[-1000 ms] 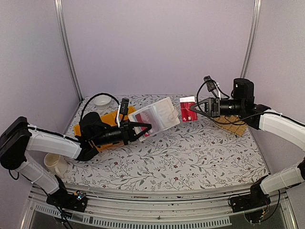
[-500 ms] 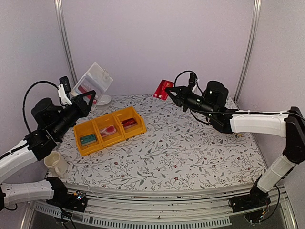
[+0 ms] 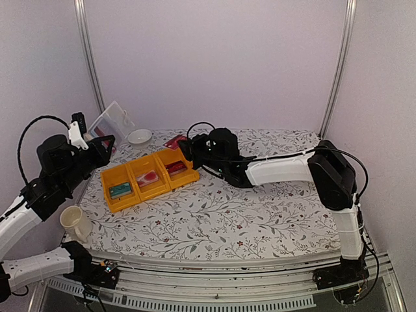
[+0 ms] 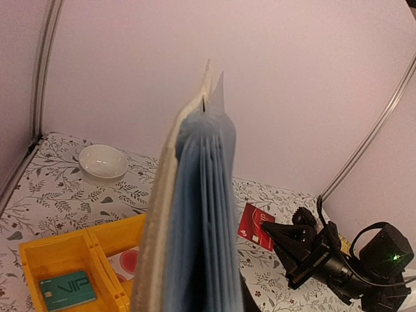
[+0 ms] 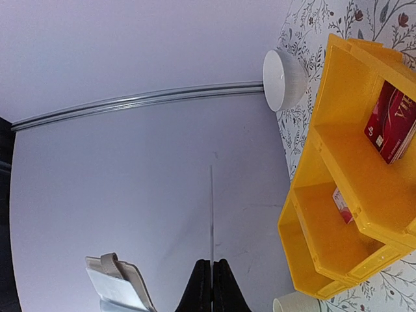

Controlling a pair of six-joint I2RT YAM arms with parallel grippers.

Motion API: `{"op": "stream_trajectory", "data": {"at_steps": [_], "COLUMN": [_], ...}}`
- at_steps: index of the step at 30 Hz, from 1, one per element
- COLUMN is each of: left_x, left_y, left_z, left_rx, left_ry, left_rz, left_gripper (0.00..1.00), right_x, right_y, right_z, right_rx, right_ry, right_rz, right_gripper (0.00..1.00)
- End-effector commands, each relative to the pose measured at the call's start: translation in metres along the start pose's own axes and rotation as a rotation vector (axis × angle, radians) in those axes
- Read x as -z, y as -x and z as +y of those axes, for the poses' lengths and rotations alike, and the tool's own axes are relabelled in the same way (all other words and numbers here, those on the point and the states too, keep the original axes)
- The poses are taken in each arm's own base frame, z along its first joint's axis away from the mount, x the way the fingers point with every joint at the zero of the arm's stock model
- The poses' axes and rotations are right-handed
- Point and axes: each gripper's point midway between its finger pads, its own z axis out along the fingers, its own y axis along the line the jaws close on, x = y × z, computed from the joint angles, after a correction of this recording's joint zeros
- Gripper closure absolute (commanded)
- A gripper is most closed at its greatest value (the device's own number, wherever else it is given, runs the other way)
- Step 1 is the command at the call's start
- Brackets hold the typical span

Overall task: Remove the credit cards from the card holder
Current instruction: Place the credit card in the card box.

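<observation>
Top: clamps card holder (image 3: 116, 117) aloft in left gripper (image 3: 107, 138), left of yellow bins (image 3: 149, 188); pinches red credit card (image 3: 174, 139) in right gripper (image 3: 184, 144), near the end bin. Left wrist: shows holder edge-on. Right wrist: shows card as thin line; risks missing bin if released tilted. Floral tablecloth (image 3: 260, 208), lilac walls (image 3: 214, 65).

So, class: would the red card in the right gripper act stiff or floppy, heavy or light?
Probably stiff: edge-on in the right wrist view, the red card runs straight out of the right gripper without sagging. Likely light, being so thin. Perhaps slippery: smooth-looking, pinched at one edge only.
</observation>
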Motion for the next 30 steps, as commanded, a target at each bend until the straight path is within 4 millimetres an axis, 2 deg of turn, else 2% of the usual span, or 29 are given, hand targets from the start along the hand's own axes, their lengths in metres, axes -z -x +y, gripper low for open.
{"op": "stream_trajectory", "data": {"at_steps": [1, 5, 6, 7, 9, 14, 19, 23, 30], "left_x": [0.000, -0.005, -0.006, -0.006, -0.008, -0.008, -0.005, -0.005, -0.003], "left_y": [0.004, -0.002, -0.003, -0.004, -0.006, -0.006, -0.001, -0.005, -0.005], "left_z": [0.008, 0.017, 0.018, 0.020, 0.021, 0.020, 0.022, 0.022, 0.024], "left_rx": [-0.009, 0.011, 0.015, 0.020, 0.024, 0.001, -0.040, -0.057, -0.077], "left_ry": [0.042, 0.095, 0.102, 0.112, 0.122, 0.115, 0.119, 0.108, 0.108], "left_rz": [-0.002, 0.023, 0.029, 0.036, 0.045, 0.043, 0.024, 0.026, 0.018], "left_gripper": [1.00, 1.00, 1.00, 1.00, 1.00, 1.00, 1.00, 1.00, 1.00], "right_x": [-0.019, -0.033, -0.034, -0.037, -0.041, -0.058, -0.068, -0.075, -0.083], "right_y": [0.004, 0.005, 0.006, 0.008, 0.011, 0.012, 0.014, 0.021, 0.027], "right_z": [-0.010, -0.032, -0.032, -0.056, -0.069, -0.079, -0.106, -0.108, -0.124], "right_rx": [-0.069, -0.117, -0.132, -0.131, -0.130, -0.123, -0.162, -0.151, -0.141], "right_ry": [-0.037, -0.060, -0.061, -0.099, -0.124, -0.128, -0.154, -0.152, -0.158], "right_rz": [-0.084, -0.103, -0.113, -0.125, -0.142, -0.152, -0.178, -0.215, -0.251], "right_gripper": [0.99, 0.99, 0.99, 0.99, 0.99, 0.99, 0.99, 0.99, 0.98]}}
